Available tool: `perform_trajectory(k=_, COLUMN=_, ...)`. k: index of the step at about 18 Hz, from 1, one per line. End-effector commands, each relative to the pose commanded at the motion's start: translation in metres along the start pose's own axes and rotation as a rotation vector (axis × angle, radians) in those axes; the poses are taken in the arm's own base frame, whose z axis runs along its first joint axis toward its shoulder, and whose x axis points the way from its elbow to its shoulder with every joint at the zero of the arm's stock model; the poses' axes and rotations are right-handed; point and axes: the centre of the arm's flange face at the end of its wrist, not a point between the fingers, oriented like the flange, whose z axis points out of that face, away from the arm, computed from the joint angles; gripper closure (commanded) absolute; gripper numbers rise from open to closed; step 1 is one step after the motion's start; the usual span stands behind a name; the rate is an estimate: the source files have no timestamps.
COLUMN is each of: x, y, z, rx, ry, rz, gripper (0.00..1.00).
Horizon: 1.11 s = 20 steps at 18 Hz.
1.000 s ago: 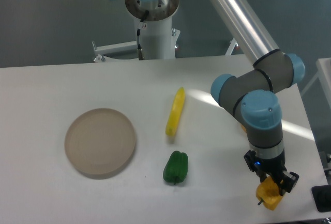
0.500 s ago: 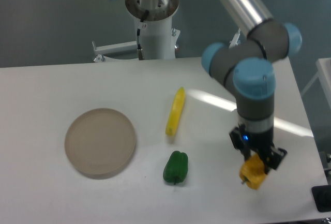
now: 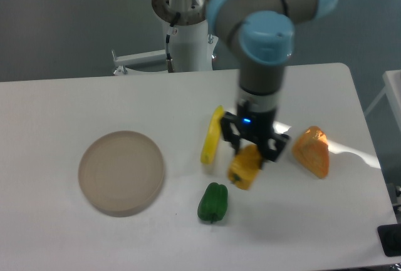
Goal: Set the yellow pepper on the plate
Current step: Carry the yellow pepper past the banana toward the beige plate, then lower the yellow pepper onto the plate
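Gripper (image 3: 253, 152) clamped on the yellow pepper (image 3: 245, 168), held above the table (image 3: 56, 233), just right of the long slim yellow piece (image 3: 212, 134) and up-right of the green pepper (image 3: 213, 202). Orange wedge (image 3: 311, 151) lying near, to the right. Plate (image 3: 121, 172) well apart at left, bare
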Motion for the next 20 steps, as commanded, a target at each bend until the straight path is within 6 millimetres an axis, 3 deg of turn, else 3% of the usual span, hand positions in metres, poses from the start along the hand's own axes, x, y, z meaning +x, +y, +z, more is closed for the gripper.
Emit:
perform_trajectory(k=4, x=0.049, y=-0.023, z=0.011, rx=-0.003, ry=0.024, rz=-0.100, gripper=0.52)
perform_trajectory(k=9, x=0.093, y=-0.032, z=0.048, rx=-0.011, ry=0.042, rz=-0.177, gripper=0.52)
perform_trajectory(k=16, x=0.126, y=-0.008, z=0.099, rx=-0.035, ry=0.052, rz=-0.136, gripper=0.52)
perform_trajectory(k=20, x=0.145, y=0.006, z=0.122, rx=-0.073, ry=0.078, rz=0.046, gripper=0.53)
